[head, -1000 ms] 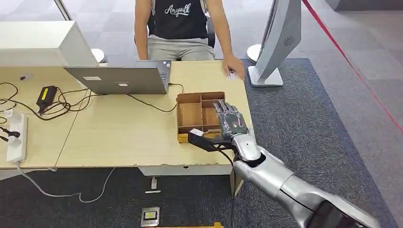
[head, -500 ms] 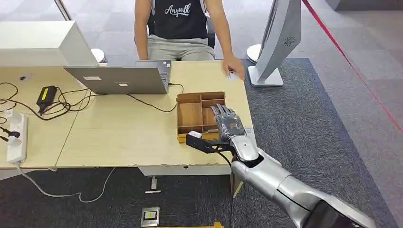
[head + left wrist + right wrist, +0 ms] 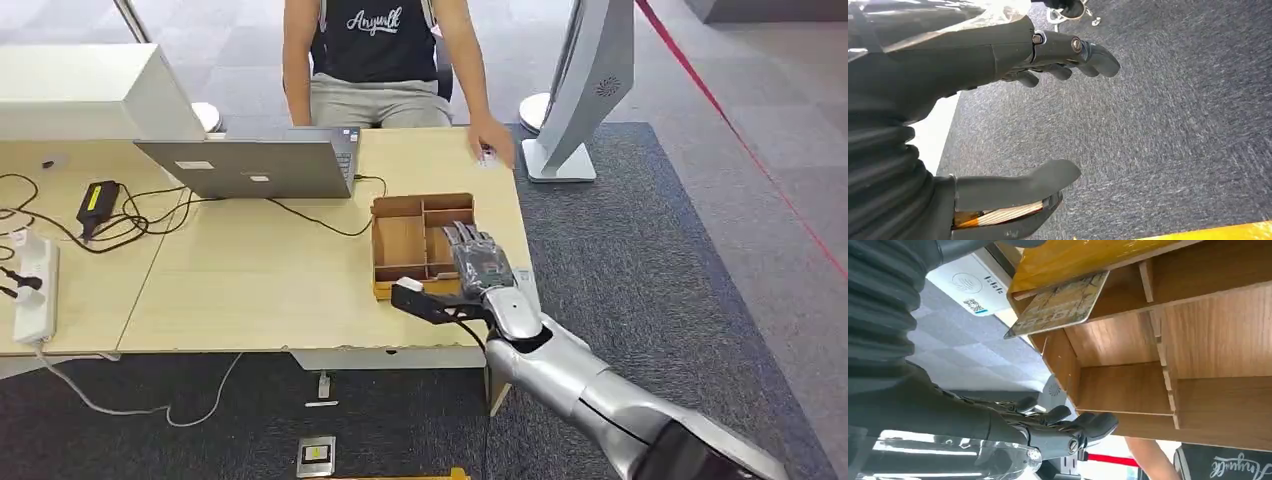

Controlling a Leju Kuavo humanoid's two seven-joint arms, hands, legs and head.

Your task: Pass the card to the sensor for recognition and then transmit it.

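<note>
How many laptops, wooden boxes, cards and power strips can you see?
Laptop: 1
Wooden box: 1
Card: 1
Power strip: 1
Total: 4

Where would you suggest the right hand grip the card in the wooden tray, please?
Probably the exposed end of the card, which juts past the outer wall of the wooden tray. It leans tilted with both faces free there, so the right hand could pinch it from outside the wall.

Patterned card [image 3: 1060, 306] propped tilted in wooden tray [image 3: 1198, 340].
</note>
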